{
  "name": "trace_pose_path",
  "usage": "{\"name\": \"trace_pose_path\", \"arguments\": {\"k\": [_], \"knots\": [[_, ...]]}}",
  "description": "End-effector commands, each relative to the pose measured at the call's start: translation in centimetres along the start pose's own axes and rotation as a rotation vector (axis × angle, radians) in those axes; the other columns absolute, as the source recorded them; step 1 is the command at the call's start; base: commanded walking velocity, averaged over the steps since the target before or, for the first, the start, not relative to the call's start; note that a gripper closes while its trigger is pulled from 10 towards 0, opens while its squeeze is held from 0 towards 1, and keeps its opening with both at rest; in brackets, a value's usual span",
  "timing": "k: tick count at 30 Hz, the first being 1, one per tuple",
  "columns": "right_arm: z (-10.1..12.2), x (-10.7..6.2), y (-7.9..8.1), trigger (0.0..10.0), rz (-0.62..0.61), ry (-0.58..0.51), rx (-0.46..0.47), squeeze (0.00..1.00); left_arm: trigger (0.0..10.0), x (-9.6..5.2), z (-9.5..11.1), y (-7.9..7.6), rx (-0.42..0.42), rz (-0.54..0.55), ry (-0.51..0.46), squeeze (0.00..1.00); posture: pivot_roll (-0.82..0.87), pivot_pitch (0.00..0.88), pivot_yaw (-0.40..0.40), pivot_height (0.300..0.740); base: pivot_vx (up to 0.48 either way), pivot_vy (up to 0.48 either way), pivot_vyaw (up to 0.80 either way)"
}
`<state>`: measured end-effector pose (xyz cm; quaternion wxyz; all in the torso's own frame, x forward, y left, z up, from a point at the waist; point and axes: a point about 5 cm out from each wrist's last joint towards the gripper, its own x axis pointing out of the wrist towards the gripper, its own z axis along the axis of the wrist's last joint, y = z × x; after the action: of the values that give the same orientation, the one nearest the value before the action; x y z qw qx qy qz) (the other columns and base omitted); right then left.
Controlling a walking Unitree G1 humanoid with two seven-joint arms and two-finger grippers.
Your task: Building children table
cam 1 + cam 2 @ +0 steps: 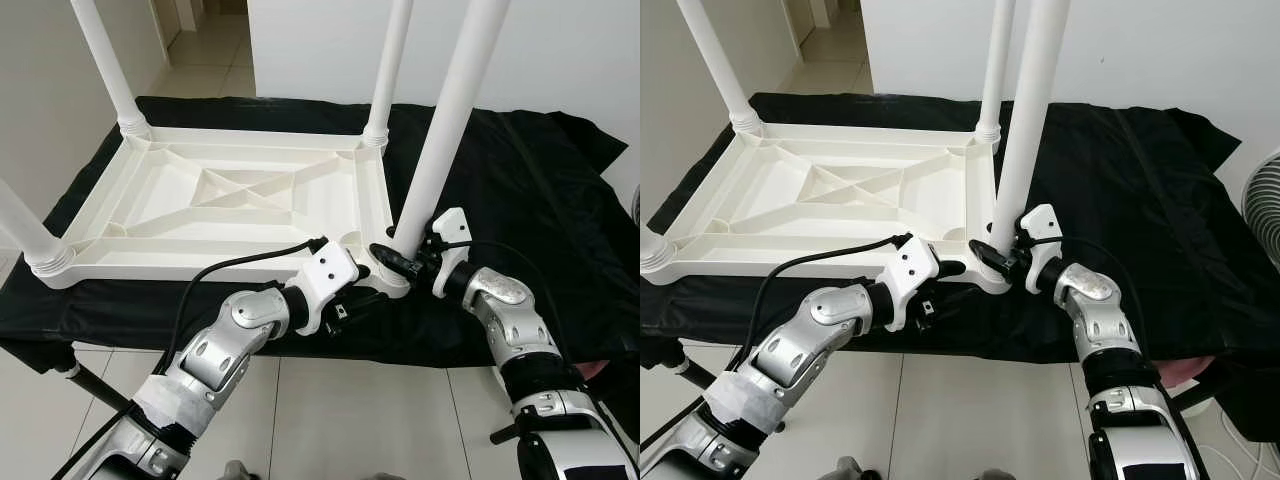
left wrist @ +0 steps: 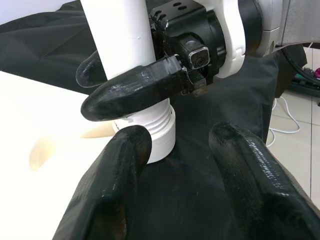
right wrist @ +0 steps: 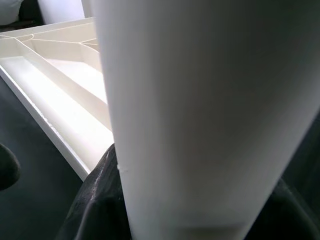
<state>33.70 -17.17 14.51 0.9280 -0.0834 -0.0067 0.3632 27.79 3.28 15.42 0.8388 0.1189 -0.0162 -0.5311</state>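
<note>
White plastic children's table [image 1: 240, 200] lies upside down on a black cloth [image 1: 520, 190] spread over the tabletop, ribbed underside up. Three legs stand seated in their corner sockets: far left leg [image 1: 105, 65], far right leg [image 1: 390, 70], near left leg [image 1: 25, 235]. The fourth leg [image 1: 450, 110] stands at the near right corner, close to the tabletop's near edge, its ribbed collar [image 2: 155, 132] at the socket and leaning slightly toward the right. Right gripper [image 1: 400, 262] has its jaws closed around this leg low down, just above the collar; the right wrist view shows the white tube pressed between the dark fingers [image 3: 102, 200]. Left gripper [image 2: 185, 150] sits at the same corner with jaws open, one finger [image 2: 120, 170] just beside the collar, holding nothing. Judgement: the step in hand is seating the last leg. To do it well, bring the leg upright so it matches the other three before pressing or twisting, keep the right grip low for control, and use the left gripper to brace the frame corner so the table does not slide on the cloth. Risk: forcing it while tilted may jam the collar.
</note>
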Motion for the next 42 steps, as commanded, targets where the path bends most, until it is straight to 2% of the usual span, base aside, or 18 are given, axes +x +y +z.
{"name": "trace_pose_path", "arguments": {"k": [1, 9, 11, 14, 16, 17, 18, 20, 21, 22, 24, 25, 32, 33, 34, 41, 42], "knots": [[-0.7, 0.0, 0.5, 10.0, -0.062, 0.024, 0.044, 0.00, 10.0, -0.1, -0.1, -0.6, -0.009, -0.091, 0.000, 0.00, -0.13, 0.037, 0.031, 0.740, 0.000, 0.000, 0.00], [-0.5, 0.2, 1.5, 10.0, -0.246, 0.017, 0.117, 0.00, 10.0, 0.0, -0.2, -0.8, -0.008, -0.100, 0.000, 0.00, -0.13, 0.031, 0.030, 0.740, 0.000, 0.000, 0.00], [-0.5, 0.2, 1.5, 10.0, -0.246, 0.017, 0.117, 0.00, 10.0, 0.0, -0.2, -0.8, -0.008, -0.100, 0.000, 0.00, -0.13, 0.031, 0.030, 0.740, 0.000, 0.000, 0.00], [-0.5, 0.4, 2.5, 10.0, -0.377, 0.032, 0.116, 0.00, 10.0, 0.1, -0.2, -0.9, -0.007, -0.108, 0.001, 0.00, -0.14, 0.026, 0.029, 0.740, 0.000, 0.000, 0.00], [-0.4, 0.5, 2.7, 10.0, -0.399, 0.033, 0.117, 0.00, 10.0, 0.1, -0.2, -0.9, -0.006, -0.109, 0.001, 0.00, -0.14, 0.026, 0.029, 0.740, 0.000, 0.000, 0.00], [-0.5, 0.6, 3.3, 10.0, -0.465, 0.022, 0.160, 0.00, 10.0, 0.1, -0.3, -1.0, -0.004, -0.113, 0.002, 0.00, -0.14, 0.019, 0.026, 0.740, 0.000, 0.000, 0.00], [-0.5, 0.6, 3.3, 10.0, -0.465, 0.022, 0.160, 0.00, 10.0, 0.1, -0.3, -1.0, -0.004, -0.113, 0.002, 0.00, -0.14, 0.019, 0.026, 0.740, 0.000, 0.000, 0.00], [-0.4, 0.6, 4.5, 10.0, -0.582, 0.026, 0.210, 0.00, 10.0, 0.1, -0.3, -1.0, -0.002, -0.117, 0.003, 0.00, -0.14, 0.019, 0.026, 0.740, 0.000, 0.000, 0.00], [-0.4, 0.6, 4.5, 10.0, -0.582, 0.026, 0.210, 0.00, 10.0, 0.1, -0.3, -1.0, -0.002, -0.117, 0.003, 0.00, -0.14, 0.019, 0.026, 0.740, 0.000, 0.000, 0.00], [-0.3, 0.6, 5.2, 10.0, -0.638, 0.027, 0.222, 0.00, 10.0, 0.2, -0.2, -0.9, 0.001, -0.117, 0.003, 0.00, -0.14, 0.019, 0.026, 0.740, 0.000, 0.000, 0.00], [-0.3, 0.6, 5.2, 10.0, -0.638, 0.027, 0.222, 0.00, 10.0, 0.2, -0.2, -0.9, 0.001, -0.117, 0.003, 0.00, -0.14, 0.019, 0.026, 0.740, 0.000, 0.000, 0.00], [-0.2, 0.6, 6.4, 10.0, -0.706, 0.038, 0.230, 0.00, 10.0, 0.1, -0.3, -0.8, 0.004, -0.115, 0.003, 0.00, -0.14, 0.011, 0.020, 0.740, 0.000, 0.000, 0.00], [-0.2, 0.6, 6.7, 10.0, -0.720, 0.058, 0.251, 0.00, 10.0, 0.1, -0.3, -0.7, 0.006, -0.112, 0.005, 0.00, -0.14, 0.011, 0.020, 0.740, 0.000, 0.000, 0.00], [-0.1, 0.5, 6.7, 10.0, -0.724, 0.056, 0.253, 0.29, 10.0, 0.1, -0.3, -0.7, 0.006, -0.111, 0.005, 0.00, -0.14, 0.011, 0.020, 0.740, 0.000, 0.000, 0.00], [0.0, 0.5, 6.7, 10.0, -0.725, 0.053, 0.256, 1.00, 10.0, 0.1, -0.3, -0.7, 0.006, -0.110, 0.005, 0.00, -0.14, 0.011, 0.020, 0.740, 0.000, 0.000, 0.00], [0.5, 0.4, 6.5, 10.0, -0.706, 0.029, 0.259, 1.00, 10.0, 0.1, -0.3, -0.7, 0.007, -0.107, 0.004, 0.00, -0.14, 0.009, 0.012, 0.740, 0.000, 0.000, 0.00], [0.6, 0.4, 6.4, 10.0, -0.667, 0.023, 0.261, 1.00, 10.0, 0.0, -0.3, -0.7, 0.007, -0.105, 0.005, 0.00, -0.14, 0.009, 0.012, 0.740, 0.000, 0.000, 0.00]]}}
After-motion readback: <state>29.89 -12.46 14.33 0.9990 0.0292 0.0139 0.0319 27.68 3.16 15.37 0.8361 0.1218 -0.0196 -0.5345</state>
